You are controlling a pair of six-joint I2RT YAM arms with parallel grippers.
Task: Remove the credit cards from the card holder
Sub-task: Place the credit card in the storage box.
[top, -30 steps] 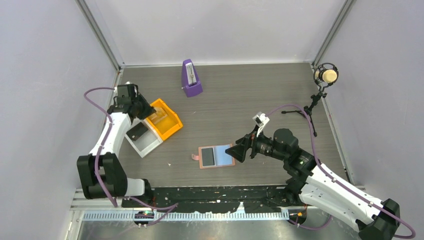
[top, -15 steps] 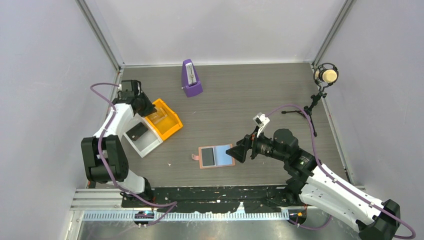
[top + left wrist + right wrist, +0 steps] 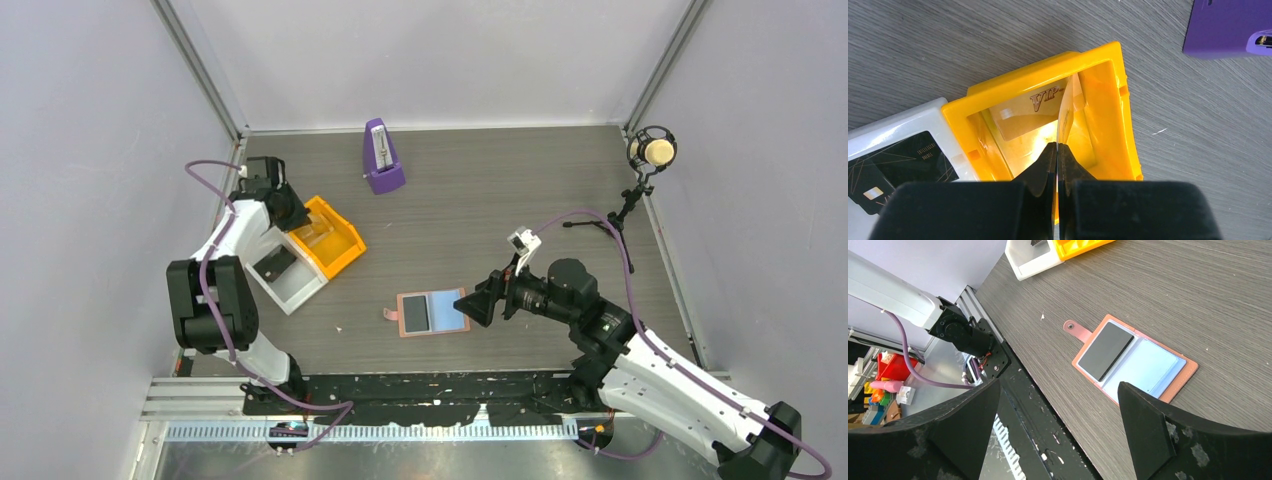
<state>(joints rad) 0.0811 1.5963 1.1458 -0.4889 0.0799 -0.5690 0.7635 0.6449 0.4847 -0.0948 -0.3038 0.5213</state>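
The salmon-tan card holder (image 3: pixel 456 329) lies open on the table, tab to the left. A dark card (image 3: pixel 417 314) sits on its left half; the right half shows a bare blue-grey face (image 3: pixel 1148 365). My right gripper (image 3: pixel 478 305) is open and empty, just right of the holder; in the right wrist view (image 3: pixel 1058 385) the holder (image 3: pixel 1188 371) and dark card (image 3: pixel 1105 351) lie ahead of it. My left gripper (image 3: pixel 1057 146) is shut on a thin pale card (image 3: pixel 1067 107) held edge-on over the orange tray (image 3: pixel 1043 70). A VIP card (image 3: pixel 1023 115) lies in that tray.
A white tray (image 3: pixel 300 290) beside the orange tray (image 3: pixel 345 240) holds a black card (image 3: pixel 895 167). A purple metronome (image 3: pixel 382 157) stands at the back. A microphone on a stand (image 3: pixel 652 152) is at the back right. Walls close the sides.
My left arm has swung its elbow inward and the wrist has shifted slightly back, still over the orange tray. The right arm and the holder have hardly moved.
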